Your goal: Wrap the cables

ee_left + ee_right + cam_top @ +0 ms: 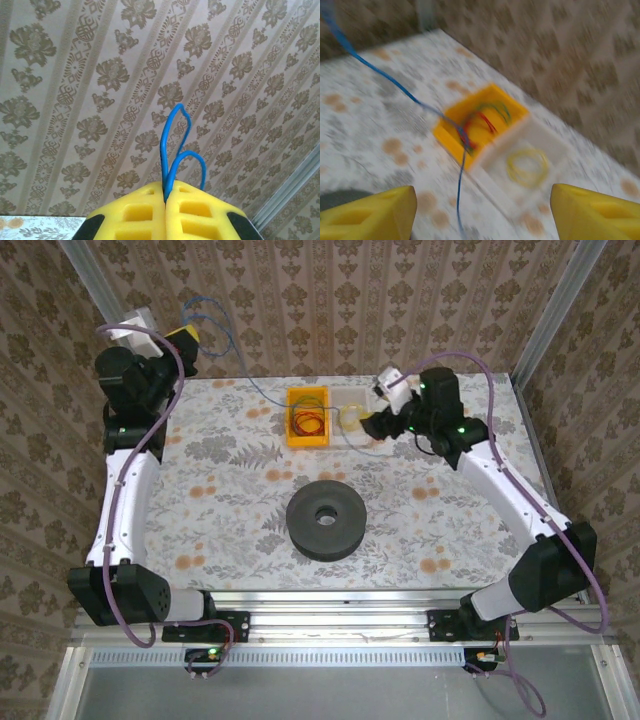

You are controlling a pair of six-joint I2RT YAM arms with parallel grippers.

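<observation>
The blue cable [205,312] loops up at the back left, where my left gripper [186,339] is raised off the table and shut on it. In the left wrist view two strands of the blue cable [170,145] rise out from between the closed yellow fingers of the left gripper [165,197]. The cable runs down across the table to the yellow bin [308,393]. My right gripper [372,423] hovers open by the white tray [352,397]. In the blurred right wrist view the right gripper [482,220] has the blue cable [395,82] passing below it, untouched.
A black spool [325,520] lies in the middle of the table. The yellow bin [490,92] holds red and green cable coils [485,120]. A yellow cable coil [509,167] lies in the white tray [555,140]. Patterned walls close in the back and sides.
</observation>
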